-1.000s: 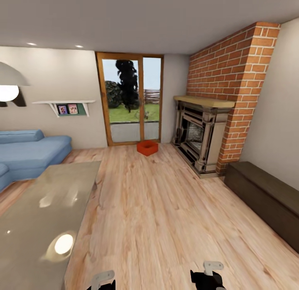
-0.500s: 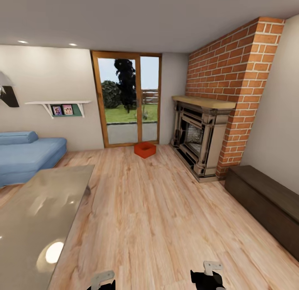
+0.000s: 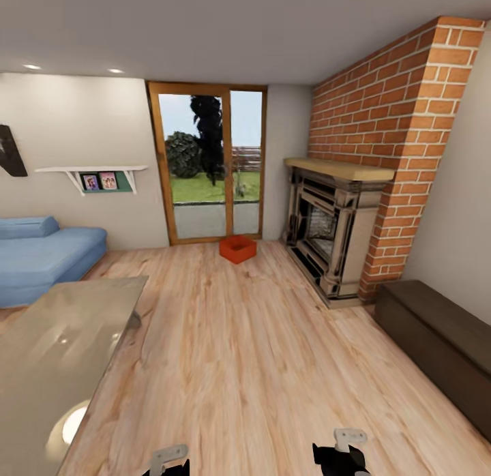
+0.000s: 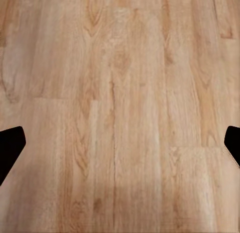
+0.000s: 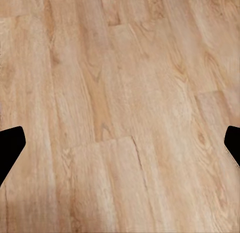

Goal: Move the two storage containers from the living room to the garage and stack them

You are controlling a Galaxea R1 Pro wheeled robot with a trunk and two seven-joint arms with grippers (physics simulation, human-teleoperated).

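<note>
Far ahead in the head view, a rust-red storage container (image 3: pixel 238 249) sits on the light wood-plank floor of the living room, just in front of the wood-framed glass doors (image 3: pixel 206 164). At this distance I cannot tell whether it is one bin or two nested. Both arms hang low at the picture's lower edge, the left arm (image 3: pixel 167 457) and the right arm (image 3: pixel 341 452), well short of the container. My left gripper (image 4: pixel 120 148) is open over bare planks, its dark fingertips (image 4: pixel 10 148) far apart. My right gripper (image 5: pixel 120 148) is open as well, holding nothing.
A glossy grey table (image 3: pixel 61 353) stands close on the left, with a blue sofa (image 3: pixel 41 258) behind it. The dark fireplace (image 3: pixel 331 227) under a brick chimney and a low dark bench (image 3: pixel 436 346) line the right wall. A wide strip of wood floor (image 3: pixel 239 339) runs between them.
The whole view has shifted: table and sofa slid left and a lamp left the picture, so the camera moved. The container, doors and fireplace look slightly nearer. Both arms keep their pose.
</note>
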